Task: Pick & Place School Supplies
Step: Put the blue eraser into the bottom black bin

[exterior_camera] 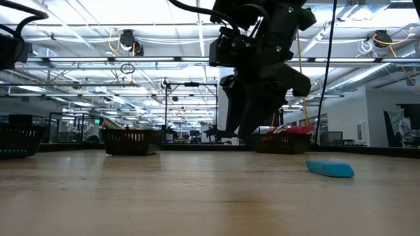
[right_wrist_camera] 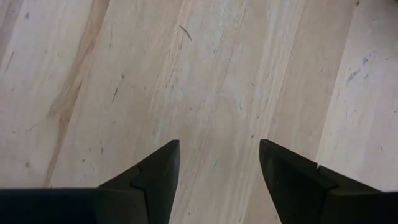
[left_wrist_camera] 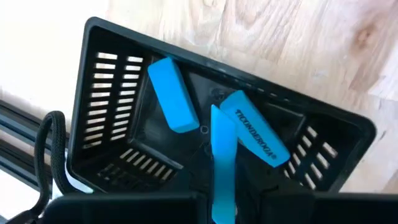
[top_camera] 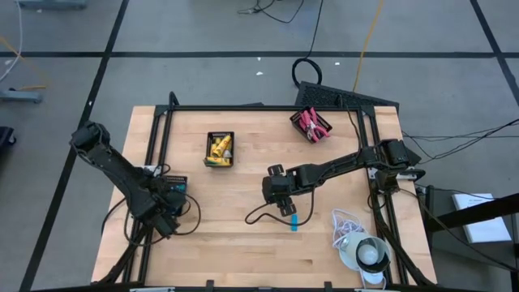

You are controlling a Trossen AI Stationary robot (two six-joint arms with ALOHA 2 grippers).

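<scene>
Right wrist view: right gripper [right_wrist_camera: 217, 168] spread wide, empty, only bare table [right_wrist_camera: 205, 74] seen between fingers. Blue eraser [top_camera: 293, 221] lies just beside it, untouched. Approach step judged; next, claw must be centred over eraser, lowered. Left gripper [left_wrist_camera: 225, 198] pinched on eraser [left_wrist_camera: 222, 158] above tray [left_wrist_camera: 106, 81].

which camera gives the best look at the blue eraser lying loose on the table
The low view: the blue eraser lies in plain side profile on the wood, nothing covering it. The high view shows it only as a small blue piece just past the right gripper. Neither wrist view shows it.
</scene>
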